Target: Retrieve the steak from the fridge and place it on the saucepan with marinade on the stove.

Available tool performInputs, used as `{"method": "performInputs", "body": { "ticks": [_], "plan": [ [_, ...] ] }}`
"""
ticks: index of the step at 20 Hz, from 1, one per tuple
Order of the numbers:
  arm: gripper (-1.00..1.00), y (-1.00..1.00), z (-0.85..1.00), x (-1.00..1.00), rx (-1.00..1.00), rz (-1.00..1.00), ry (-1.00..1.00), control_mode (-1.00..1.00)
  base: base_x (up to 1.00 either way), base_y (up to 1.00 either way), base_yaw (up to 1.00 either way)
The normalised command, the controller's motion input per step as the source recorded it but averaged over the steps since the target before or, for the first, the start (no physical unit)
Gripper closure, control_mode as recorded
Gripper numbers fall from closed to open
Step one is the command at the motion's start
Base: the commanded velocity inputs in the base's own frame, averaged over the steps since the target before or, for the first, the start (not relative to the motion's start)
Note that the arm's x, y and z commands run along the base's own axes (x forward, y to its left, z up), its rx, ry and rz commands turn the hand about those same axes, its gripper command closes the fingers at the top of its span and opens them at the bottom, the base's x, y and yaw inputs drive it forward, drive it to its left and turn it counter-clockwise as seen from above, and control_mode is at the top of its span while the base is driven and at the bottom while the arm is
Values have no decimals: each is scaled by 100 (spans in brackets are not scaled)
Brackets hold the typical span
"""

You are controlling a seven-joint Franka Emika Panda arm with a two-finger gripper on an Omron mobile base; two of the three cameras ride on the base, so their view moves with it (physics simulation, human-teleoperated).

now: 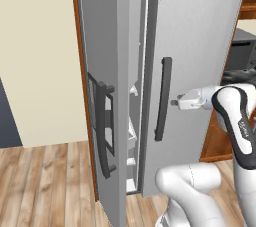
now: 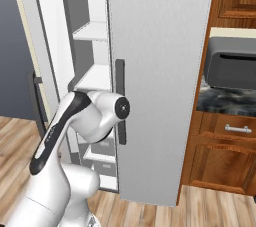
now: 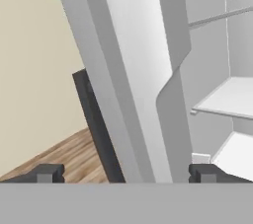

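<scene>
Fridge: left door ajar, right door shut.
Tall silver-grey two-door fridge (image 1: pixel 195 46) stands upright on the wood floor. Dark vertical bar handles on both doors. Left door swung partly out; the gap shows a white interior with flat white shelves (image 3: pixel 232 97). Shelf contents can't be made out.

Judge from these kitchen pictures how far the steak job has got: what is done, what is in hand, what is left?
Done: the fridge's left door stands partly open, showing white shelves. In hand: the open, empty claw sits by the right door's handle. Left: find the steak, grasp it, carry it to the saucepan on the stove.
</scene>
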Motion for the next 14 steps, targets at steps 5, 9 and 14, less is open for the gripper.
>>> {"method": "performInputs", "body": {
  "ticks": [5,9,14],
  "plan": [
    [-100,24,-30,40,1,1,-3,-100,0,0,0],
    [-100,26,-28,36,1,2,-3,-100,0,0,0],
    [-100,26,-25,36,1,2,-1,-100,0,0,0]
  ]
}}
